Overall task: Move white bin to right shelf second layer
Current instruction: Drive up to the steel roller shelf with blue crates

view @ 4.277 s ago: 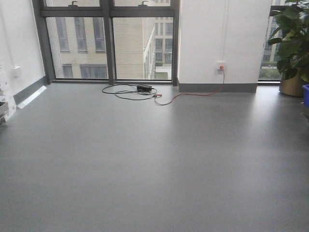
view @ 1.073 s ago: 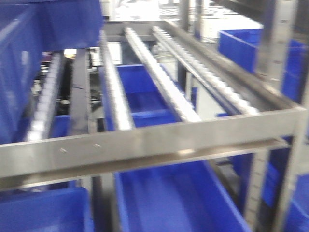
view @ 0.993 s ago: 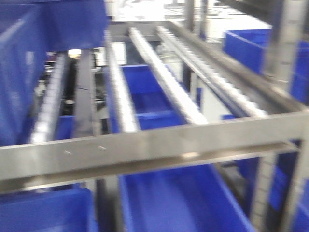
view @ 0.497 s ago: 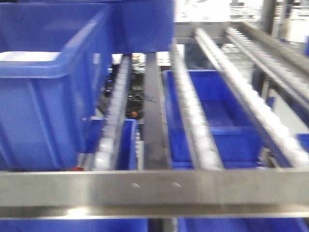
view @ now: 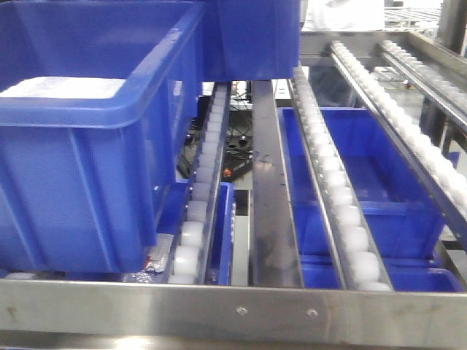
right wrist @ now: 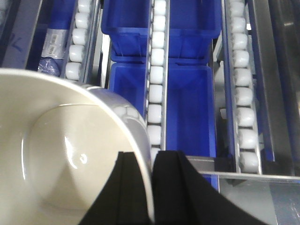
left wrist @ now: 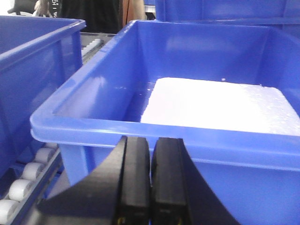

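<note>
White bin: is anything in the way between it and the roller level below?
Nothing visible. The right tool grips the white bin by its rim, over bare roller tracks; the blue crate sits off left.

We face a stainless-steel shelf level [view: 233,313], its flat front rail nearest us with two screws. Sloping tracks of small white plastic rollers [view: 332,175] run toward the far end. On the left tracks sits a large blue plastic crate [view: 87,160]; another blue crate [view: 252,36] stands farther back.
</note>
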Robot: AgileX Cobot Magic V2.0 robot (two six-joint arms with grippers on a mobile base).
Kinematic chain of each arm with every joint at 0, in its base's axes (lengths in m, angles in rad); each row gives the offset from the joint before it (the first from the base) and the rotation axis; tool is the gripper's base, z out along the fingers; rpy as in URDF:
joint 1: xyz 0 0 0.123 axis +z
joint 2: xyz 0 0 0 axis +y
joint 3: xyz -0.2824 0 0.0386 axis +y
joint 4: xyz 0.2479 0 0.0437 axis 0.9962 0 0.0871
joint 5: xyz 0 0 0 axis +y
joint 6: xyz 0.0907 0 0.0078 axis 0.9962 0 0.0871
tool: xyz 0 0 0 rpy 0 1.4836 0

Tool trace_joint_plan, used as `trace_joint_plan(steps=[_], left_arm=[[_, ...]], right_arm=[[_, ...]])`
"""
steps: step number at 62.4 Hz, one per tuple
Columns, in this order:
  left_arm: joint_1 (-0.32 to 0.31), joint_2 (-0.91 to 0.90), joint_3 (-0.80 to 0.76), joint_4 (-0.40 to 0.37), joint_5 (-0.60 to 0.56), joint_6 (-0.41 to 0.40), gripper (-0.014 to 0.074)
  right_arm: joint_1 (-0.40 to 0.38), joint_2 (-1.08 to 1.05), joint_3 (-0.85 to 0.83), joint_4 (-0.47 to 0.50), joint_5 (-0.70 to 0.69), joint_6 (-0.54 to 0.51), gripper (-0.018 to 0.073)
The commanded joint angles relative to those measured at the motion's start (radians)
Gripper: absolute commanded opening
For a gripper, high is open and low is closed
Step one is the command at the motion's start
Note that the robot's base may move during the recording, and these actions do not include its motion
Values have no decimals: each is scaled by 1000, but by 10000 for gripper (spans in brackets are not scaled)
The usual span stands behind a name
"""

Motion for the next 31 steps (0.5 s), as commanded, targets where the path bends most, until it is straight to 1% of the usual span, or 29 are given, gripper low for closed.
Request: trace_joint_plan(steps=[1,21,31], left_arm=[[1,-16,27,-7,-81,-4,85],[1,-16,27,-7,-81,-4,85],[1,-16,27,-7,-81,-4,85]], right_arm=[[-4,5,-28,0,-83,-3,55],[-4,5,-28,0,-83,-3,55],[-4,5,-28,-15,-116,-3,55]])
